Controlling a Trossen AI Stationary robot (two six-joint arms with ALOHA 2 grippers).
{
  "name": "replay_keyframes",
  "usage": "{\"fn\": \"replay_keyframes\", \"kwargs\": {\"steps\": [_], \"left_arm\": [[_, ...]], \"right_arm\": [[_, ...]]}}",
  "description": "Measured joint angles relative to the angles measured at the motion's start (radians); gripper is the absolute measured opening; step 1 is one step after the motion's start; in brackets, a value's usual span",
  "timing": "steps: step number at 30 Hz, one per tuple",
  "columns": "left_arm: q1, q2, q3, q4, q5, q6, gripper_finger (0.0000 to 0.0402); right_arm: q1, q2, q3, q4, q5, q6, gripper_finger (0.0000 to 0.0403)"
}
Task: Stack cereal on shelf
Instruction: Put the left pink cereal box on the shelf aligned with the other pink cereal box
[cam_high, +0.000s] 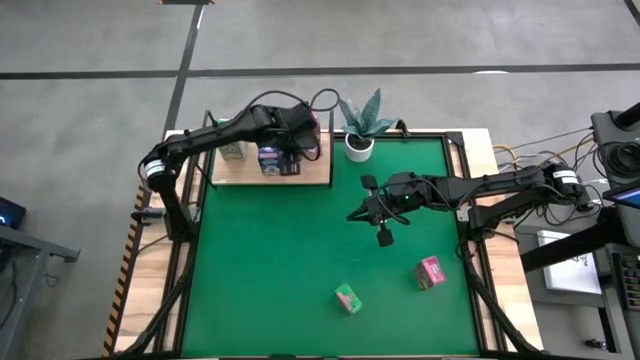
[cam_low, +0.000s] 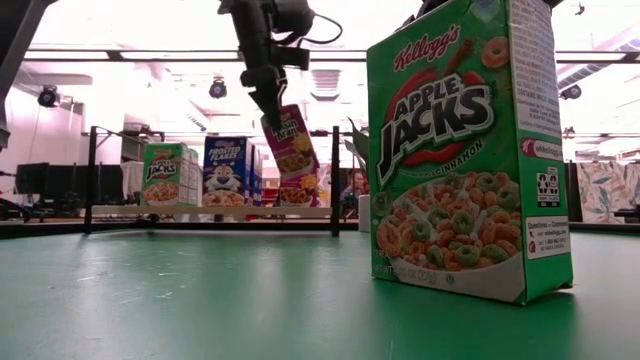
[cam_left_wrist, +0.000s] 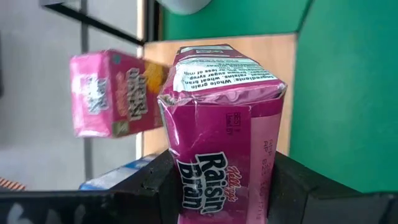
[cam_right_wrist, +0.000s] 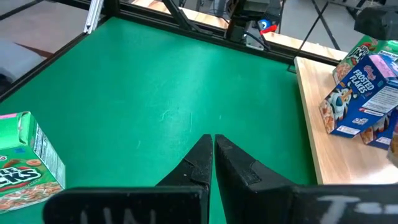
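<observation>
Your left gripper (cam_left_wrist: 217, 186) is clamped on a pink cereal box (cam_left_wrist: 224, 124), holding it tilted in the air over the wooden shelf (cam_high: 310, 175), where a green box (cam_low: 165, 175), a blue box (cam_low: 227, 170) and another pink box (cam_left_wrist: 112, 93) already sit. Two more lie on the green table (cam_high: 280, 260): a green one (cam_high: 347, 298) and a pink one (cam_high: 430, 272). Your right gripper (cam_right_wrist: 213, 163) hangs mid-table beyond them, fingers closed on nothing, near the potted plant (cam_high: 362, 125).

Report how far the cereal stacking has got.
Done: several cartons already stand on the shelf, including a Frosted Flakes carton. In hand: the left tool holds a Raisin Bran carton above the shelf. Left: a green carton and a pink carton on the table; the right tool is shut, empty.
</observation>
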Motion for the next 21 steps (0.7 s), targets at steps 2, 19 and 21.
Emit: {"fn": "replay_keyframes", "kwargs": {"steps": [2, 19, 21], "left_arm": [[0.002, 0.001, 0.000, 0.001, 0.029, 0.000, 0.0157], [0.008, 0.076, -0.001, -0.010, 0.003, -0.001, 0.0157], [0.008, 0.076, -0.001, -0.006, 0.005, -0.002, 0.0157]], "right_arm": [[0.000, 0.000, 0.000, 0.000, 0.000, 0.000, 0.0009], [0.000, 0.000, 0.000, -0.006, 0.000, 0.000, 0.0009], [0.000, 0.000, 0.000, -0.006, 0.000, 0.000, 0.0009]]}}
